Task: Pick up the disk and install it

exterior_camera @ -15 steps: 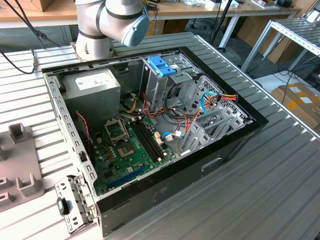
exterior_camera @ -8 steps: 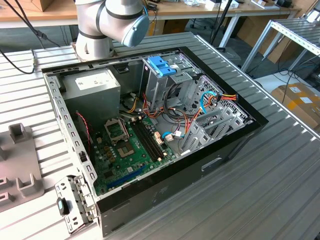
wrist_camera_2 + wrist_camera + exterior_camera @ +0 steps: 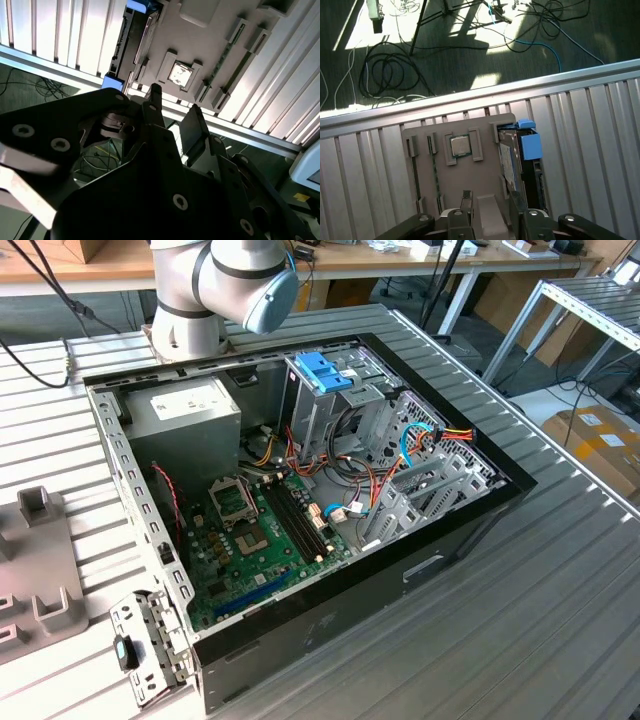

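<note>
Item: disk (image 3: 520,165), a dark hard drive in a bright blue carrier. It stands on edge in a slot of the grey fixture plate (image 3: 420,135), just beside the pocket holding the processor chip (image 3: 460,146). The plate lies on the slatted table (image 3: 600,130) near its edge, and both wrist views show the disk (image 3: 131,42). Condition of the gripper (image 3: 491,199): fingers spread, nothing between them, hovering over the plate close to the disk but apart from it. Handling, by judgement: rigid, dense for its size and sensitive to shock, so you should not let it knock against the slot. The carrier's plastic looks smooth and may flex or slip under a light pinch. Where to take hold: close across the two broad faces near the upper edge. Avoid the blue end tab (image 3: 530,146), which would probably bend. Destination: the open computer case (image 3: 300,490).
</note>
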Robot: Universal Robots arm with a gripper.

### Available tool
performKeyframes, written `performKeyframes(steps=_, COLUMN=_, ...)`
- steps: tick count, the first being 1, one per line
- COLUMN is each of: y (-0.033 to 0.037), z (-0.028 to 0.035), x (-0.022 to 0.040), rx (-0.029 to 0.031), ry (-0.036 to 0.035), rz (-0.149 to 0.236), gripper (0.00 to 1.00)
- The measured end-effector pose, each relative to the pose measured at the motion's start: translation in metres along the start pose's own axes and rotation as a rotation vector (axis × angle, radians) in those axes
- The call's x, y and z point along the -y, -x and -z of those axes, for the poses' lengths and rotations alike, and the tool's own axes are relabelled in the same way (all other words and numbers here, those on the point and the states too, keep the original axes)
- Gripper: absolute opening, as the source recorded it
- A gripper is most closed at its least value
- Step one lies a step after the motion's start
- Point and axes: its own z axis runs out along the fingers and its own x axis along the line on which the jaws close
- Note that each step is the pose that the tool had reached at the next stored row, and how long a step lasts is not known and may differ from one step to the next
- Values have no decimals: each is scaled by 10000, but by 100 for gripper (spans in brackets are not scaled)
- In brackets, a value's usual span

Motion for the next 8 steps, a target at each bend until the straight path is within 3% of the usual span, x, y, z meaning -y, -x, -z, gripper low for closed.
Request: performKeyframes(steps=8, y=0, z=-12, x=0, rx=23, ry=5, rz=1, gripper=42)
